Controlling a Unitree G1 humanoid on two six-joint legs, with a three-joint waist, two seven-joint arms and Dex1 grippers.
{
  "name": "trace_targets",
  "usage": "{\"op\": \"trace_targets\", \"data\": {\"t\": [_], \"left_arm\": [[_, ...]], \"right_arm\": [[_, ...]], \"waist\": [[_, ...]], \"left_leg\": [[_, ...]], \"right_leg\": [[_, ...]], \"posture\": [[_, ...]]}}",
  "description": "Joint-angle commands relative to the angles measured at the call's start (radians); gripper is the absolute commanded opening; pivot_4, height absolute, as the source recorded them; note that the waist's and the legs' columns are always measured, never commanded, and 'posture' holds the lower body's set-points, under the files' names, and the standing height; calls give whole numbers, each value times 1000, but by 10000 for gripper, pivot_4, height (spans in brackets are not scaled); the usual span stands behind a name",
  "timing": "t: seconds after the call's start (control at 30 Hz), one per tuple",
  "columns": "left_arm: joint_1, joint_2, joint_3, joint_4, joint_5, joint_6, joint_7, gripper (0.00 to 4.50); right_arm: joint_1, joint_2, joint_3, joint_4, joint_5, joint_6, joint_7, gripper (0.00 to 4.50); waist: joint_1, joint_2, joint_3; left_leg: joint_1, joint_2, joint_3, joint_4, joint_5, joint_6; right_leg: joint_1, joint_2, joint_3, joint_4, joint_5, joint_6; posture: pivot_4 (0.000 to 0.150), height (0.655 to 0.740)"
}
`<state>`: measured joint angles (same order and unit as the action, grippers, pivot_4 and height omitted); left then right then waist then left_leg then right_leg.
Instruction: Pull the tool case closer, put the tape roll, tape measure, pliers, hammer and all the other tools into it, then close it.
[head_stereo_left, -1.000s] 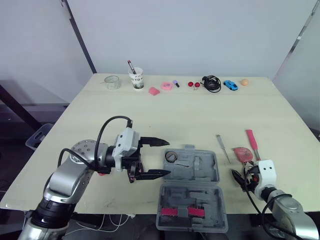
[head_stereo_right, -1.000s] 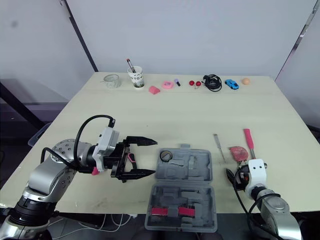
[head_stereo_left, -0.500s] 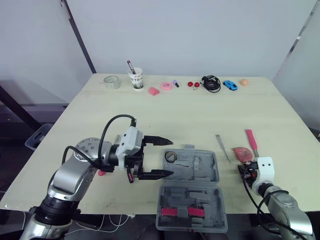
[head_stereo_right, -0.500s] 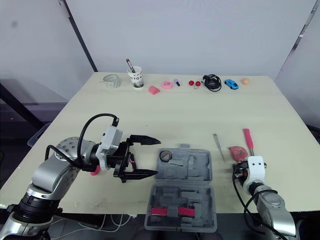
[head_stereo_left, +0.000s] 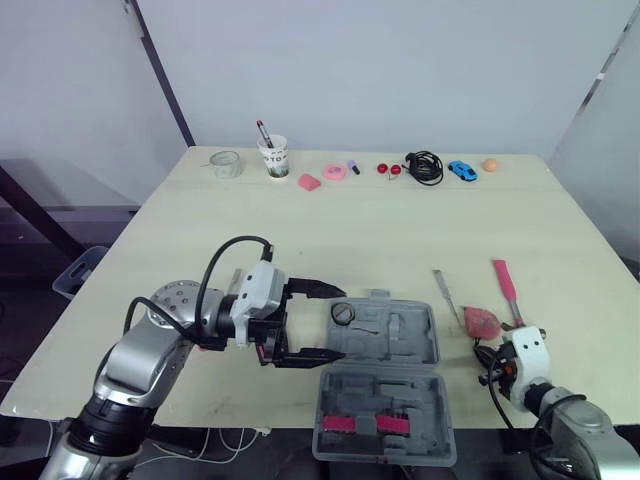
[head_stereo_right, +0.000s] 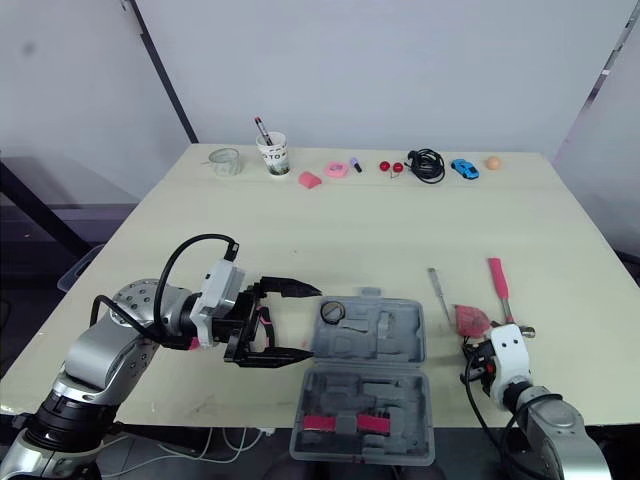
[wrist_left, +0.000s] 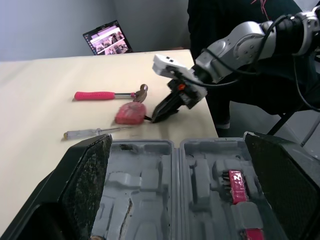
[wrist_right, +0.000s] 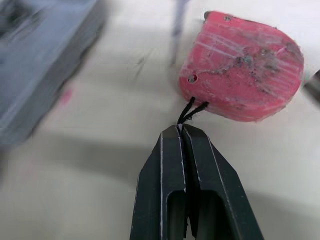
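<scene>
The grey tool case (head_stereo_left: 400, 385) lay open near the 6 o'clock edge of the table (head_stereo_left: 300, 230), a tape roll (head_stereo_left: 342, 313) in its far half. At the case's 3 o'clock sat the red tape measure (wrist_right: 242, 87), with the right gripper (wrist_right: 181, 131) clenched on its black cord (wrist_right: 192, 109). A screwdriver (head_stereo_left: 446, 295) lay between case and tape measure, and a red-handled hammer (head_stereo_left: 505, 285) at the tape measure's 1 o'clock. At the case's 9 o'clock, the left gripper (head_stereo_left: 343, 322) hung with fingers spread wide, grasping nothing.

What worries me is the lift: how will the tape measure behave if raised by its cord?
It will likely dangle and swing: the right gripper pinches only the thin, floppy cord. The tape measure looks chunky, probably dense, so the cord may slip. Lying flat, it shouldn't roll.
</scene>
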<state>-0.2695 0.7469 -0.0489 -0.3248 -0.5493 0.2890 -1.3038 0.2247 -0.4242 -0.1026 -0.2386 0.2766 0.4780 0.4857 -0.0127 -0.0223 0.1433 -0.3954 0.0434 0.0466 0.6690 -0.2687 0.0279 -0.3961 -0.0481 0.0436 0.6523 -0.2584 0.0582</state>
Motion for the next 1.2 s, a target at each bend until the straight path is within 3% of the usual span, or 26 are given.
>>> {"op": "trace_targets", "data": {"t": [0.03, 0.47, 0.6, 0.63, 0.67, 0.73, 0.83, 0.9, 0.93, 0.97, 1.2], "left_arm": [[2, 20, 12, -23, -5, -26, -27, 45000], [3, 31, 19, 0, -1, -46, -64, 45000], [4, 29, 26, 18, -4, -62, -75, 45000], [6, 33, 32, 28, -6, -69, -85, 45000], [7, 36, 35, 35, -7, -74, -91, 45000], [6, 44, 45, 49, -17, -79, -108, 45000], [3, 52, 50, 57, -32, -77, -132, 45000], [2, 58, 53, 62, -35, -79, -156, 45000], [2, 63, 55, 66, -36, -83, -172, 45000], [2, 66, 56, 69, -37, -85, -183, 45000], [-3, 95, 74, 118, -41, -122, -259, 45000]], "right_arm": [[93, -79, 40, -105, 0, 11, 91, 374], [210, -130, 65, -211, 21, 43, 132, 374], [210, -157, 50, -195, -6, -46, 164, 374], [219, -181, 37, -208, -4, -57, 188, 5479], [226, -197, 29, -217, 2, -63, 206, 7689], [251, -247, 3, -252, 28, -67, 259, 18261], [274, -305, -30, -274, 51, -73, 318, 28243], [272, -330, -52, -267, 67, -103, 363, 39282], [258, -338, -64, -248, 77, -127, 387, 42522], [247, -342, -72, -234, 84, -142, 404, 44398], [64, -328, -51, 23, 80, -396, 561, 44398]], "waist": [[1, 1, 0], [2, -1, 0], [2, -1, 1], [2, 0, 1], [2, 0, 1], [2, -1, 1], [3, -1, 1], [2, -1, 1], [2, -1, 1], [2, -1, 1], [2, -3, 3]], "left_leg": [[0, 0, 0, 0, 0, 0], [0, 0, -1, 0, 0, 0], [0, 0, 0, 0, 0, 0], [0, 0, 0, 0, 0, 0], [0, 0, 0, 0, 0, 0], [0, 0, 0, 0, 0, 0], [-1, 0, 0, 0, 0, 0], [-1, 0, 0, 1, 0, 0], [-1, 0, 0, 1, 0, 0], [-1, 0, 0, 1, 0, 0], [0, 0, 1, 1, 0, 0]], "right_leg": [[0, 0, 0, 0, 0, 0], [0, 0, 0, -1, -1, -2], [0, 0, 0, -1, -1, -2], [0, 0, 0, -1, -1, -2], [0, 0, 0, -1, -1, -2], [0, 0, 0, -1, -1, -2], [0, 0, -1, -1, -1, -2], [0, 0, -1, -1, -1, -2], [0, 0, -1, -1, -1, -2], [0, 0, -1, -1, -1, -2], [0, 0, -1, -2, -1, -2]], "posture": [[1500, 7400], [1500, 7400], [1500, 7400], [1500, 7400], [1500, 7400], [1500, 7400], [1500, 7400], [1500, 7400], [1500, 7400], [1500, 7400], [1500, 7400]]}}
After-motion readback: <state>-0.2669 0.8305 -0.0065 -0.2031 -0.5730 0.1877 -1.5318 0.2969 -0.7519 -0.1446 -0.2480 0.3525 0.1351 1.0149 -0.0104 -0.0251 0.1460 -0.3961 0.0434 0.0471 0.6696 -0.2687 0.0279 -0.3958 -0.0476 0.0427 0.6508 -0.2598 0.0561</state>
